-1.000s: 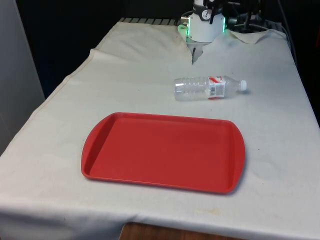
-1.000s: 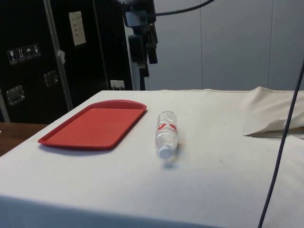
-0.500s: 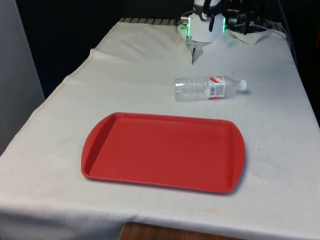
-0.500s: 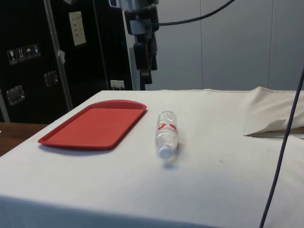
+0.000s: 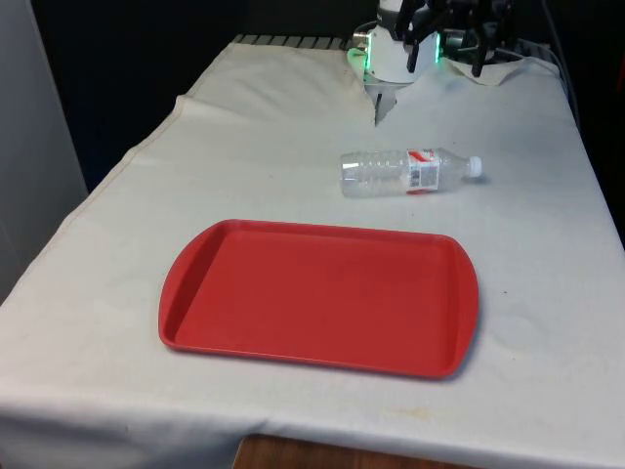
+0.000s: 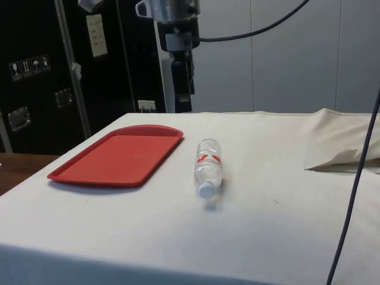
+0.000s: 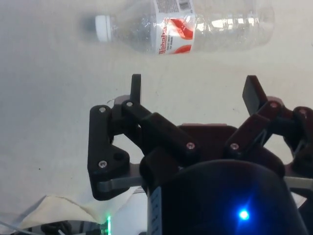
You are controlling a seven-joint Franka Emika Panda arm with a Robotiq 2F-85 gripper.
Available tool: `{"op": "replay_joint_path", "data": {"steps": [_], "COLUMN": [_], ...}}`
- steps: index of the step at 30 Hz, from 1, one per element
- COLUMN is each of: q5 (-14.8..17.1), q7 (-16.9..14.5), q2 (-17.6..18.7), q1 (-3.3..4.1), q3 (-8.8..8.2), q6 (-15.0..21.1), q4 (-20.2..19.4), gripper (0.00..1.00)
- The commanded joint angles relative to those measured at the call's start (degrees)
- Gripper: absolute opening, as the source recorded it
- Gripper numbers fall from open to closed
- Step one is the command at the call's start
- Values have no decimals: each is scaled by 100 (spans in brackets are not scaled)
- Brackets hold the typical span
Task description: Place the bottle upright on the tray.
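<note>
The clear plastic bottle with a white cap and a red-and-white label lies on its side on the white-clothed counter, right of centre in the upper half of the front frame, its cap pointing to the front view's right. In the side frame the same bottle sits just right of centre, cap toward the lower edge. The flat red rectangular plastic tray with rounded corners and a raised rim fills the middle of the front frame, lower than the bottle and near it but not touching; in the side frame the tray lies in the left half, with a strip of cloth between it and the bottle.

The black 2-finger pincer hangs above the counter with its 2 fingers spread wide apart and gripping nothing; in the wrist picture the bottle lies across the frame beyond the fingertips, clear of them. In the side frame the pincer points downward in the upper middle, raised well off the cloth and off the bottle. In the front frame it shows at the top edge, right of centre.

A fold of loose cloth is rumpled at the right edge of the side frame.
</note>
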Motion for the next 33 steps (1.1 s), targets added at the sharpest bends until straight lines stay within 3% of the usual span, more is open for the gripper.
{"op": "replay_joint_path", "data": {"steps": [1,33], "q5": [-40,-63], "q7": [-29,-1152], "q2": [29,149], "q1": [-6,-23], "q3": [0,-109], "q6": [74,160], "q4": [-17,-172], "gripper": [100,100]}}
